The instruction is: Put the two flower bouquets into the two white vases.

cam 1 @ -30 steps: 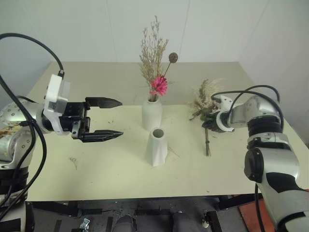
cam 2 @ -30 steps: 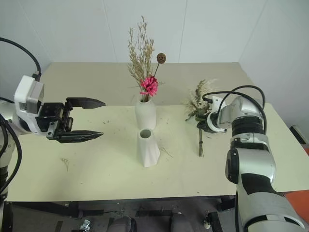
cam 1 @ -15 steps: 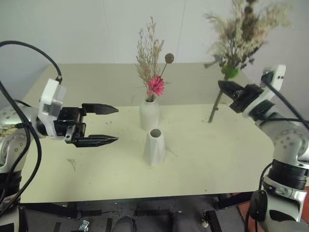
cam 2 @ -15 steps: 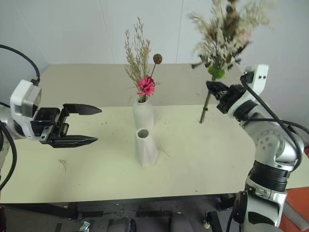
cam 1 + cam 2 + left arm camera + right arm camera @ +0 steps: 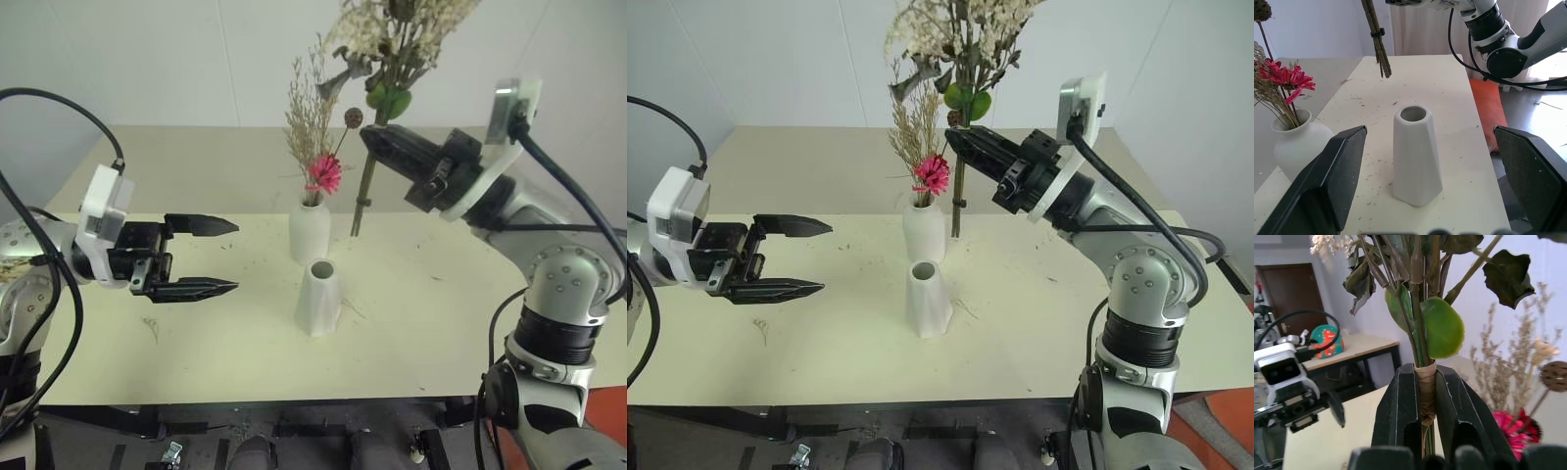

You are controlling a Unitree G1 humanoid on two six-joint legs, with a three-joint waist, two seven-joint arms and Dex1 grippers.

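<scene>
A pale table [image 5: 470, 323] fills the middle of the scene, strewn with small bits of dried plant.

The right gripper [image 5: 377, 140] is raised above the table's far half, its two black fingers clamped tight on the wrapped stems of the cream and green bouquet [image 5: 965, 29]. The bunch stands nearly upright, with its blooms high above the table and its cut stem ends [image 5: 1385, 71] hanging in the air, clear of the tabletop, in front of and to the right of the round vase. From the right wrist camera the taped stems sit squarely between the two fingers [image 5: 1400, 406], with a large green leaf just above them.

The left gripper [image 5: 223, 257] hovers level over the table's left side, pointing toward the vases. Its jaws are spread wide and hold nothing.

The round vase [image 5: 309, 232] stands near the table's centre and holds the pink bouquet [image 5: 321, 172] with its tan grasses and brown seed ball.

The cone vase [image 5: 318, 296] stands just in front of it, upright and empty.
</scene>
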